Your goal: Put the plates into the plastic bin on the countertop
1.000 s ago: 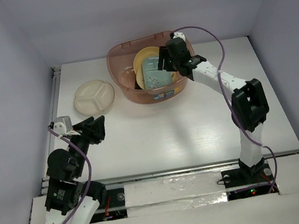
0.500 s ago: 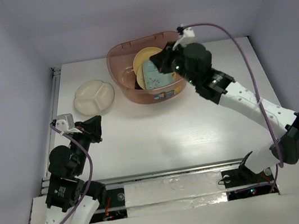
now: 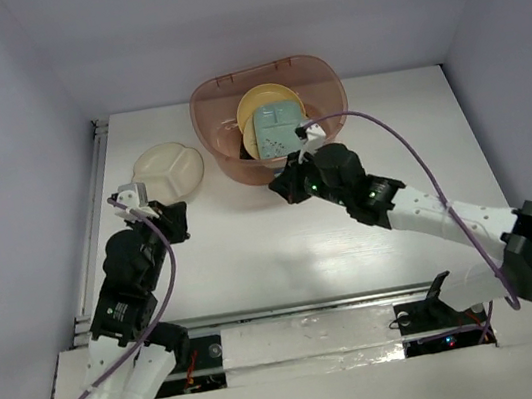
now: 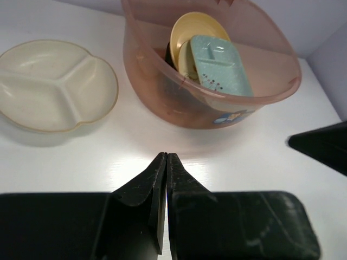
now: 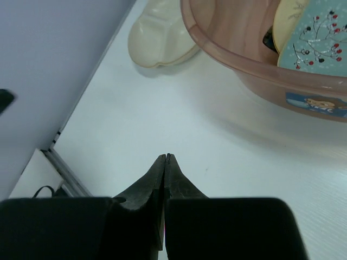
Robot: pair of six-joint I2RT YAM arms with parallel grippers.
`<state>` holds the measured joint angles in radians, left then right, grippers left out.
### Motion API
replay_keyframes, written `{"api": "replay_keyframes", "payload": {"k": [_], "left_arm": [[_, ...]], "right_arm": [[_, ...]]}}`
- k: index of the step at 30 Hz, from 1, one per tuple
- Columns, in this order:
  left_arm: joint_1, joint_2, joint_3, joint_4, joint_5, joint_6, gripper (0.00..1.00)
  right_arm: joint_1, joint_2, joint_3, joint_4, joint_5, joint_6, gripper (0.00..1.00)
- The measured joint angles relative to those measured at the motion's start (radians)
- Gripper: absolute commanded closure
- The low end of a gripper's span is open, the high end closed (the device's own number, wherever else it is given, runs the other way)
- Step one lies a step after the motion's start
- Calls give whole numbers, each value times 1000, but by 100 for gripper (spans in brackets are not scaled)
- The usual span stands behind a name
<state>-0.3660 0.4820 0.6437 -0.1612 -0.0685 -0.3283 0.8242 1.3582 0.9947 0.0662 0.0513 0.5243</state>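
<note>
The plastic bin stands at the back of the countertop. Inside it lean a mint-green plate and a yellow-tan round plate, with a dark plate behind them. Left of the bin, on the countertop, lies the cream divided plate. My left gripper is shut and empty, just in front of that plate. In front of the bin, over the countertop, my right gripper is shut on nothing.
A metal rail runs along the countertop's left edge, and grey walls close in the left, back and right. In the left wrist view, the right gripper's dark tip pokes in from the right.
My right arm has drawn back from the bin, risen in front of it and shut. My left gripper has shut and moved down toward the cream divided plate.
</note>
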Motion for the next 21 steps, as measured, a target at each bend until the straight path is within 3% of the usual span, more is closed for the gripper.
{"api": "replay_keyframes", "payload": {"k": [8,15,21], "left_arm": [[2,80,36,-21,-70,-15,100],[10,116,95,-31,-152,-54,62],[35,204,98,-41,-201,-100,55]], "right_arm": [[0,-165,-48,77,-12,-38,100],[0,-233,-61,45,-21,-64,100],[0,-346,-81,55,6,-76,86]]}}
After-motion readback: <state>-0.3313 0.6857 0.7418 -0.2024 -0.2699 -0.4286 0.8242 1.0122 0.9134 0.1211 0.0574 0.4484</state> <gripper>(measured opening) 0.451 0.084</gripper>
